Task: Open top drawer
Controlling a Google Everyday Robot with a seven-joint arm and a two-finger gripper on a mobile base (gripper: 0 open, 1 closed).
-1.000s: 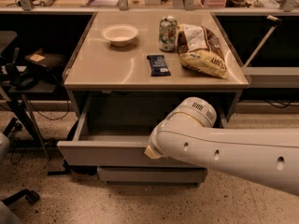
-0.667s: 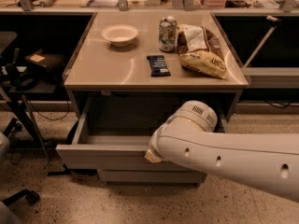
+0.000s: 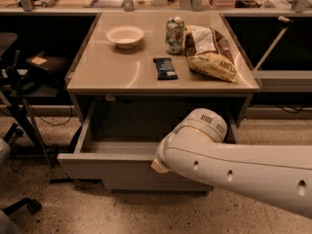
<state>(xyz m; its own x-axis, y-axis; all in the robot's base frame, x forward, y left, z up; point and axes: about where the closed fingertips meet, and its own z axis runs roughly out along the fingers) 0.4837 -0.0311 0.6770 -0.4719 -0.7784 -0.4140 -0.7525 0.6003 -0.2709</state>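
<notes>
Camera view
Top drawer (image 3: 107, 167): pulled out beneath the desk (image 3: 112, 74), lower centre-left of frame.
Jaws: lower centre, at the drawer's front edge, partly hidden behind my white arm (image 3: 234, 167); spread or closed, I cannot tell.
Desk top: bowl (image 3: 125, 35), can (image 3: 174, 35), snack bag (image 3: 212, 55), dark bar (image 3: 165, 68).

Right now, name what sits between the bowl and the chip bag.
In the camera view, a can stands between them. The gripper is partly hidden behind the arm at the open top drawer.

Grey top drawer (image 3: 107, 167), tan tool (image 3: 159, 165) at its front, white arm (image 3: 234, 165).
</notes>
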